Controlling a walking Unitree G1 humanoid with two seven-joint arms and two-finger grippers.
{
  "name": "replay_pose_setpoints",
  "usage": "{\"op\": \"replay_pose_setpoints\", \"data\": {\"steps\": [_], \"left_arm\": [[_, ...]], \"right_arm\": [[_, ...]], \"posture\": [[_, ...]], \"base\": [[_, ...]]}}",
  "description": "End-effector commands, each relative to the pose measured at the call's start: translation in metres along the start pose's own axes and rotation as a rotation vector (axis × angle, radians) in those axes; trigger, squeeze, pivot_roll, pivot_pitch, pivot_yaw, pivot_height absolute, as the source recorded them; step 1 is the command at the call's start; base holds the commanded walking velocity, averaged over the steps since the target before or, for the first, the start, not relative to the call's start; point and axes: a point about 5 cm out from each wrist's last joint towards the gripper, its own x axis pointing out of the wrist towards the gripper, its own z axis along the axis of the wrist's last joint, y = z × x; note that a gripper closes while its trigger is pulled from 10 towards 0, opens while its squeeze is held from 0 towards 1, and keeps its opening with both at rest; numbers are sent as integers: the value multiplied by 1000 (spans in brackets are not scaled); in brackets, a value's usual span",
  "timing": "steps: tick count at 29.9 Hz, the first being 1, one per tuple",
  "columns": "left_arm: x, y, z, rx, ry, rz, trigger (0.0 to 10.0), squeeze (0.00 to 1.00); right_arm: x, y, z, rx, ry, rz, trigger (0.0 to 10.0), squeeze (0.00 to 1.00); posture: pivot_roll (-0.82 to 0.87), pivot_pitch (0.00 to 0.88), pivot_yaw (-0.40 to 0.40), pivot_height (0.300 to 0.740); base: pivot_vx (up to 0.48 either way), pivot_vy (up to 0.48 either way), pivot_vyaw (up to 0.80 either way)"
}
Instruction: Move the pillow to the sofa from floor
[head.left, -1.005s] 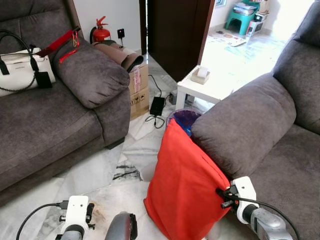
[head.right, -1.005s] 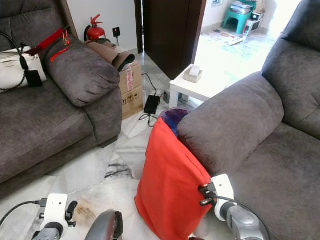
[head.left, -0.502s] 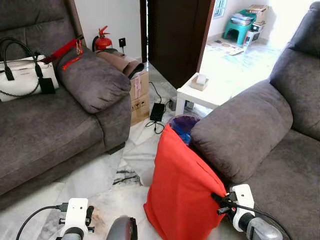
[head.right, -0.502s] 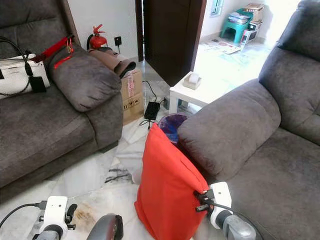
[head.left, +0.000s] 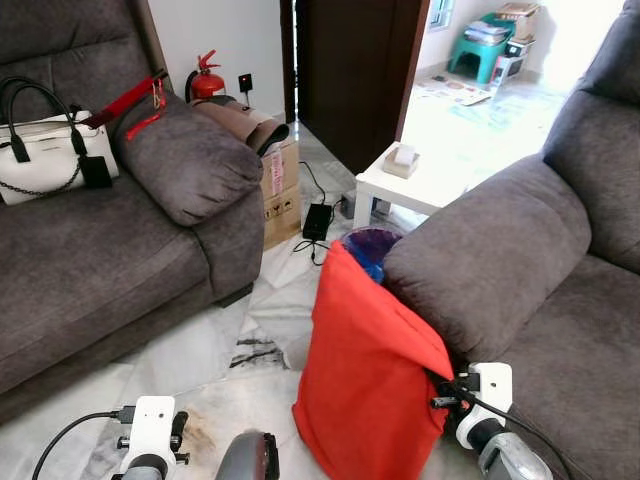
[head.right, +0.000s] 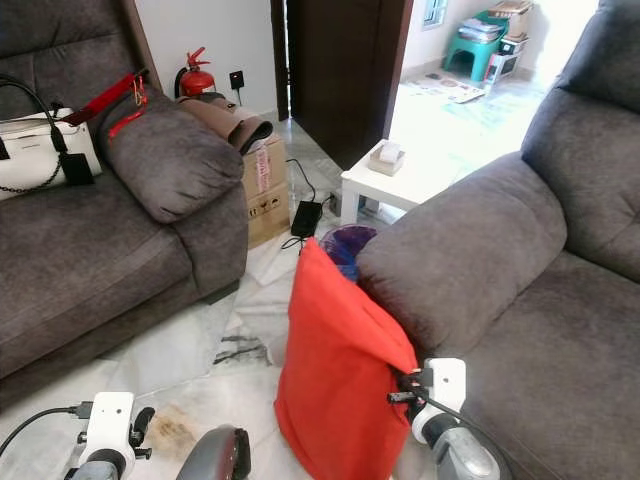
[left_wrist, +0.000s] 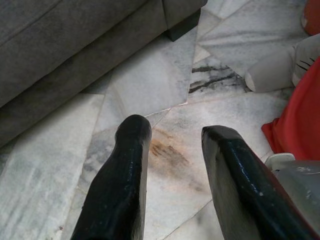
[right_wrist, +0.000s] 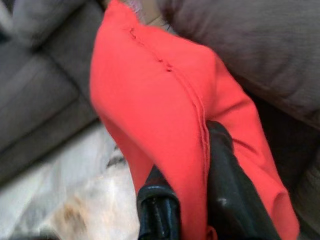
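Raised slightly, red pillow (head.left: 365, 385) stays pinched by right gripper (right_wrist: 192, 200) fingers.

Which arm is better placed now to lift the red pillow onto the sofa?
The right. Its tool is shut on the red pillow beside the sofa. The left tool hangs open over bare floor.

Pillow (head.left: 365, 380) upright on floor (head.left: 200, 350) ahead of you, leaning against armrest of your right-hand sofa (head.left: 500, 260), second sofa (head.left: 100, 250) to your left, handbag (head.left: 50, 150) on it, side table (head.left: 420, 180) behind armrest, box (head.left: 280, 185) beside left sofa.
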Motion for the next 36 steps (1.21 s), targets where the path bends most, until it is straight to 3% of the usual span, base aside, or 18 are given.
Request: {"op": "replay_pose_setpoints", "data": {"steps": [1,13,23,36], "left_arm": [[0,4,-3,-8,24,10,10000,0],[-1,7,-4,-16,22,20,10000,0],[1,6,1,-24,6,20,10000,0],[4,9,9,-44,-30,-2,10000,0]], "right_arm": [[5,0,18,-4,-95,6,10000,0],[8,8,26,25,-133,69,10000,0],[9,4,34,26,-157,53,10000,0],[14,-1,46,9,-155,45,10000,0]], "posture": [[134,82,32,612],[135,89,31,687],[136,85,30,737],[141,74,35,740]], "base": [[0,0,0],[0,0,0],[0,0,0],[0,0,0]]}}
